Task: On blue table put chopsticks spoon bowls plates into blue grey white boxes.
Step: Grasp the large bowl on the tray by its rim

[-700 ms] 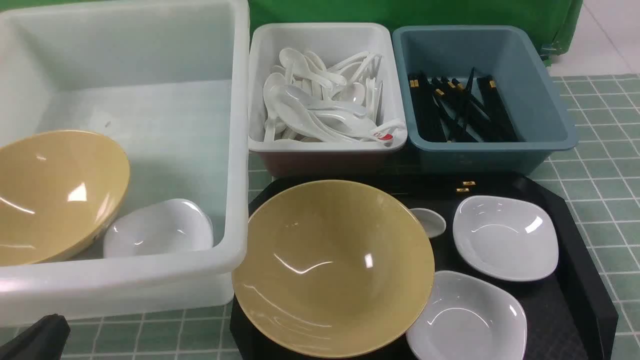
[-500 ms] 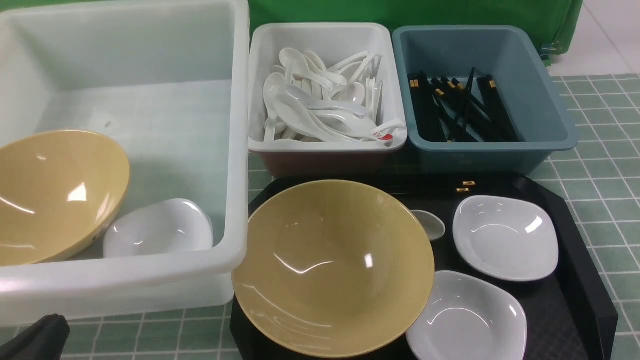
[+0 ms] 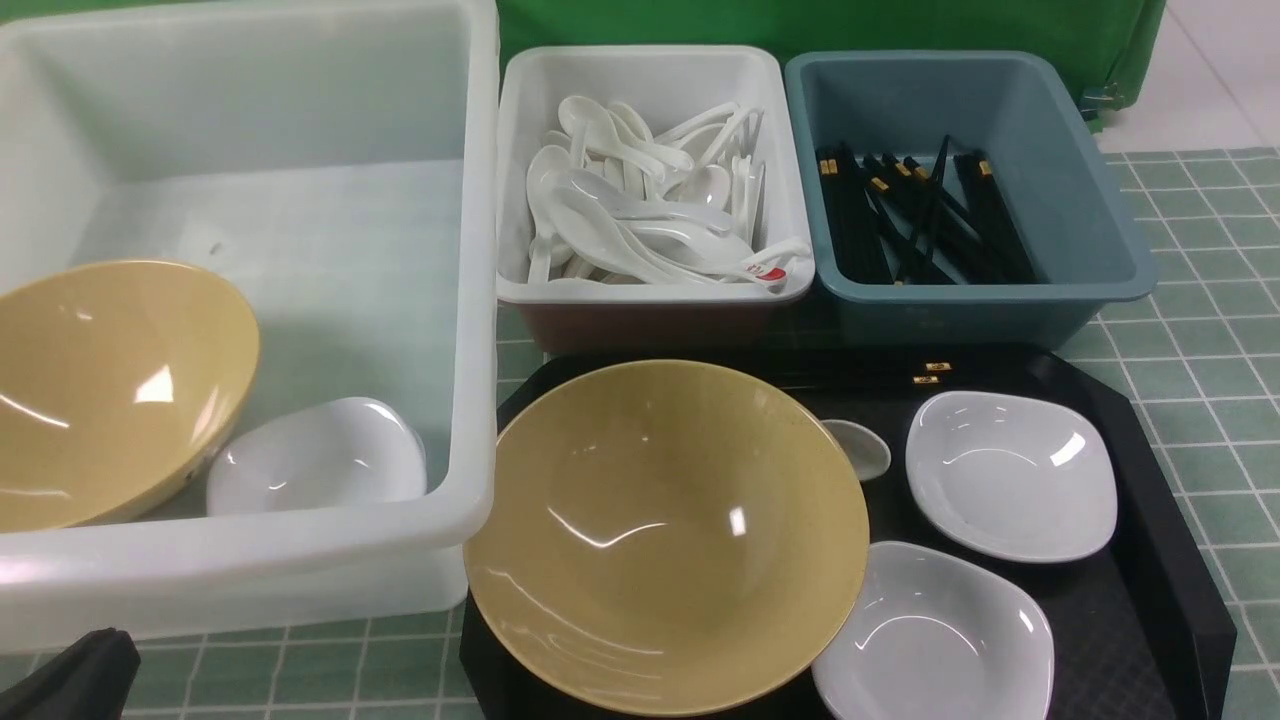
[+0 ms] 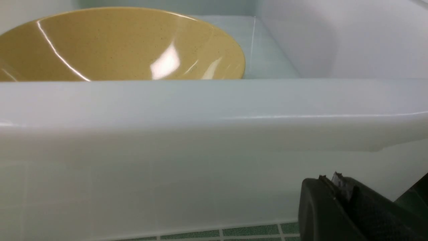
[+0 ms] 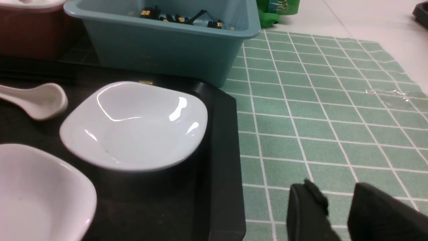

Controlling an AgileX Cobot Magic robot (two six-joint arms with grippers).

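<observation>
Hovering beside big white box (image 4: 200, 113), left end effector (image 4: 331, 187) clenched empty, right end effector (image 5: 336, 197) parted above table (image 5: 317, 100).

black octagonal tray (image 3: 1165, 570): front right | green backdrop (image 3: 800, 25): far side | pale floor (image 3: 1220, 90): far right

The bowl (image 3: 665, 535) hides part of the spoon (image 3: 860, 448); chopsticks (image 3: 928, 379) perhaps blend into the tray (image 3: 1100, 620).

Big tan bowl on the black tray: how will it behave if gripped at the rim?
Likely slippery: the tan bowl is glossy, with sharp highlights. Probably tips easily when lifted by one edge, being wide and conical. Looks rigid, so little flex.
</observation>
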